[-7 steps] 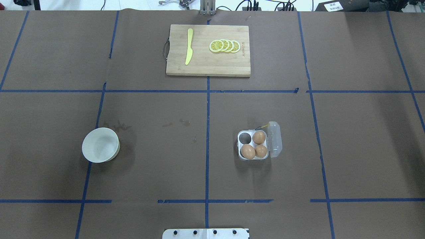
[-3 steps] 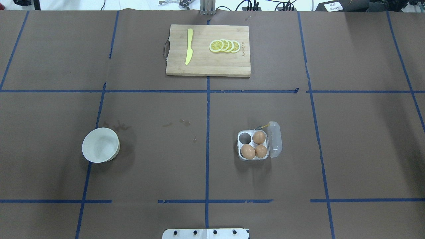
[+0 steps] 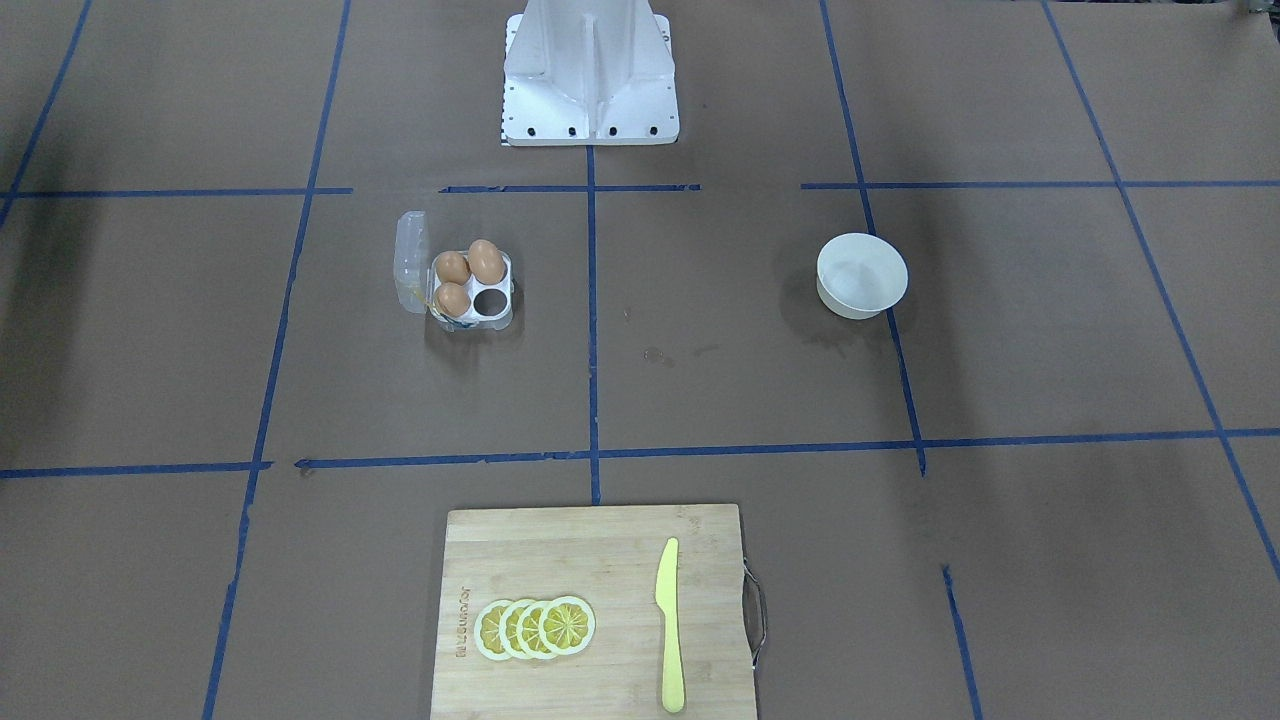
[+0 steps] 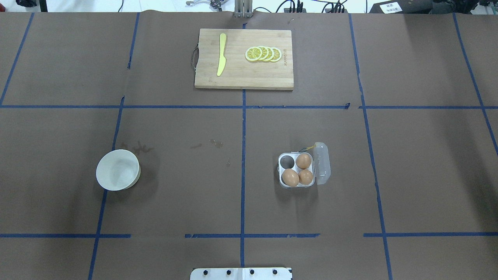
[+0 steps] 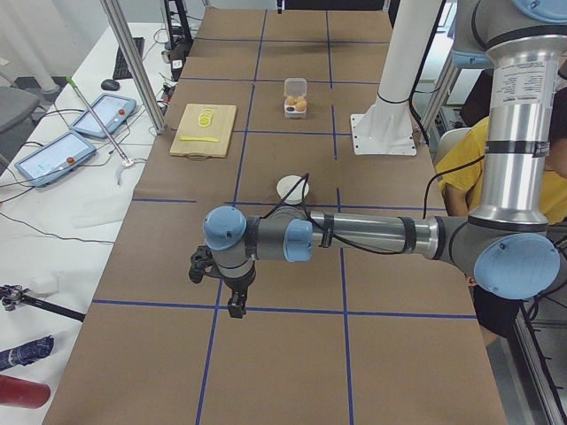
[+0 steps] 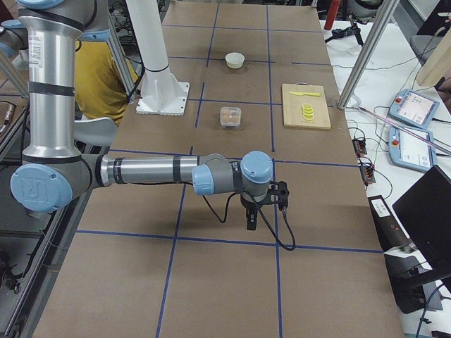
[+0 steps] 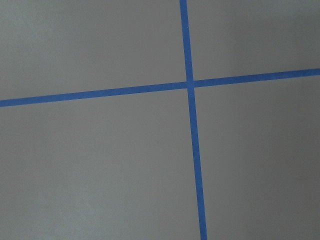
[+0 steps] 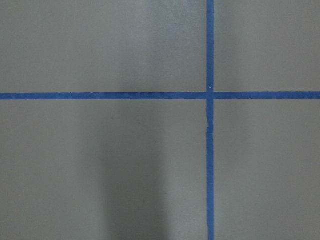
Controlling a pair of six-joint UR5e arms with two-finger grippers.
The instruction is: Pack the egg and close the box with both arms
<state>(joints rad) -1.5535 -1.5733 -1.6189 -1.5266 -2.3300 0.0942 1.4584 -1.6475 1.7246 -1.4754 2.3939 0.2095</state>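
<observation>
The clear box (image 4: 279, 171) stands right of the table's middle with its lid (image 4: 323, 163) swung open to the right. Three orange-brown eggs (image 4: 303, 160) fill three cells; the far-left cell (image 4: 287, 160) is empty. It also shows in the front-facing view (image 3: 509, 290). No arm is over the table in the overhead or front-facing views. The left gripper (image 5: 234, 305) shows only in the exterior left view, high over the table's left end. The right gripper (image 6: 249, 220) shows clearly only in the exterior right view, over the right end. I cannot tell whether either is open or shut.
A white bowl (image 4: 118, 170) stands on the left side and looks empty. A wooden cutting board (image 4: 244, 74) with a yellow knife (image 4: 221, 54) and lemon slices (image 4: 263, 53) lies at the far edge. The white robot base (image 3: 590, 70) is at the near edge. Both wrist views show only brown paper and blue tape.
</observation>
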